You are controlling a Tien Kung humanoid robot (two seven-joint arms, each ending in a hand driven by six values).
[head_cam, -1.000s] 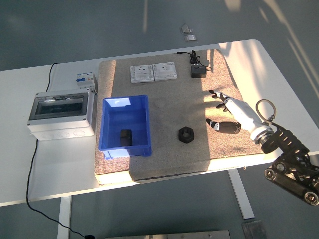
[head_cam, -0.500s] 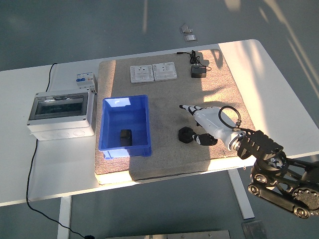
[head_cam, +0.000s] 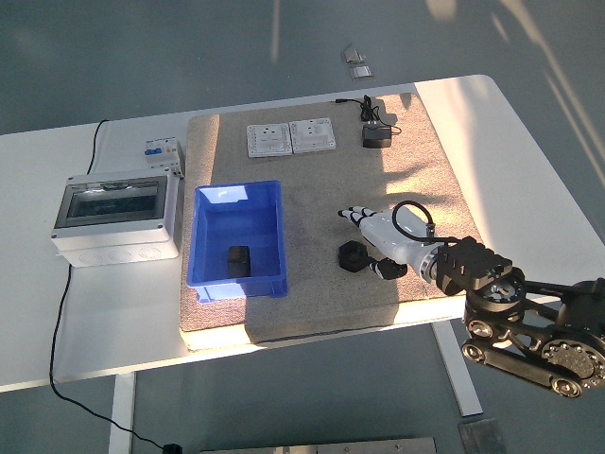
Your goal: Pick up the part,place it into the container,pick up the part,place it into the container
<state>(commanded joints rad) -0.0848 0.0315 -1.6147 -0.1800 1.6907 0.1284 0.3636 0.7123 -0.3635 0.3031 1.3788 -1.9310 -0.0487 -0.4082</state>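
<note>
A black hexagonal nut (head_cam: 353, 255) lies on the tan mat right of the blue container (head_cam: 208, 236). A black block-shaped part (head_cam: 237, 260) lies inside the container. My right hand (head_cam: 370, 242) reaches in from the lower right, its white fingers (head_cam: 355, 218) spread above and beside the nut and its thumb touching the nut's right side. The fingers are not closed around the nut. The left arm does not show.
A grey electrical box (head_cam: 115, 216) with a breaker (head_cam: 161, 153) sits left of the mat. Two white socket plates (head_cam: 290, 137) and a black adapter with cable (head_cam: 375, 135) lie at the mat's far edge.
My right hand has moved left across the mat from its right side to the nut, then dropped a little lower against it. The nut has hardly moved.
</note>
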